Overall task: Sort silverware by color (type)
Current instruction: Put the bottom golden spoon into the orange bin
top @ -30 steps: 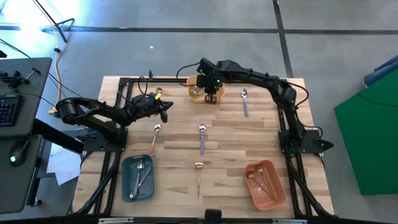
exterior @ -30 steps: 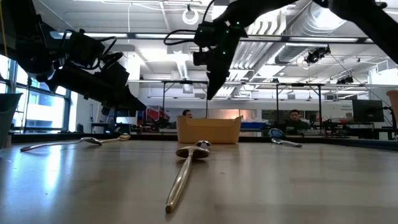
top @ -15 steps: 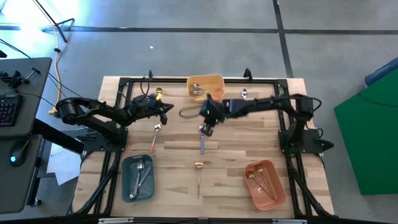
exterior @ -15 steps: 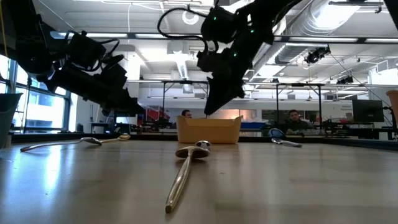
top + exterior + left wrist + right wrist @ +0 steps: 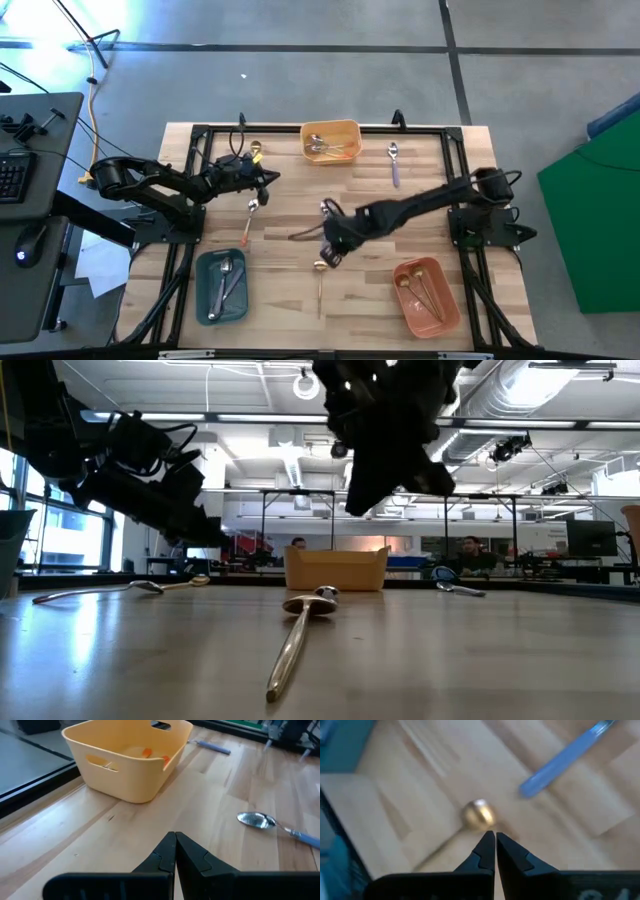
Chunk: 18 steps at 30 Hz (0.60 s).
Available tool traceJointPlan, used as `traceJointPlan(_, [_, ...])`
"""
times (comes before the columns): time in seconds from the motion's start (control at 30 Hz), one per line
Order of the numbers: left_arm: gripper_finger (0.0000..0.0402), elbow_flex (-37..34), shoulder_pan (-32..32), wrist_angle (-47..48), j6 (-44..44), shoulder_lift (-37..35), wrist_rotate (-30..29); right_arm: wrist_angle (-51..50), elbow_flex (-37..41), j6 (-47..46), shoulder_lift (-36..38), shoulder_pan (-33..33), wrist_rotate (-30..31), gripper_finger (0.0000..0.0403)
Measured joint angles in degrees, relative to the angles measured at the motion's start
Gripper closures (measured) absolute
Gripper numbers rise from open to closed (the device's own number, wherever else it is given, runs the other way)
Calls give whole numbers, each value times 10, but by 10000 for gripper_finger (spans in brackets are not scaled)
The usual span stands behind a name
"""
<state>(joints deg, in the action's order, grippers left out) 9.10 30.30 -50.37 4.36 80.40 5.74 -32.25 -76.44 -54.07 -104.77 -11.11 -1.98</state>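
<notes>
Gold spoon (image 5: 320, 279) lying loose on the wooden table (image 5: 376, 183), bowl just beyond the tips of the right gripper (image 5: 331, 258), which hangs above it with fingers pressed together and empty; lavender-handled spoon (image 5: 565, 758) close beside, farther out. Risk judged: descending closed would only nudge the slim spoon askew, and a late or off-centre opening could catch the lavender handle instead. Left gripper (image 5: 175, 851) likewise closed and empty, parked short of the yellow bin (image 5: 127, 757).

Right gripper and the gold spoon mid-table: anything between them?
Nothing. The right wrist view shows only bare wood between the shut right gripper and the gold spoon.
</notes>
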Motion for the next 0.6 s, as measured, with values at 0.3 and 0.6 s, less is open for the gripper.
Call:
traceJointPlan(0.3, [401, 0, 0, 8, -16, 0, 15, 102, -1, -202, -46, -88, 69, 334])
traceJointPlan(0.6, [401, 0, 0, 9, -26, 0, 17, 118, -28, -295, -111, -112, 105, 265])
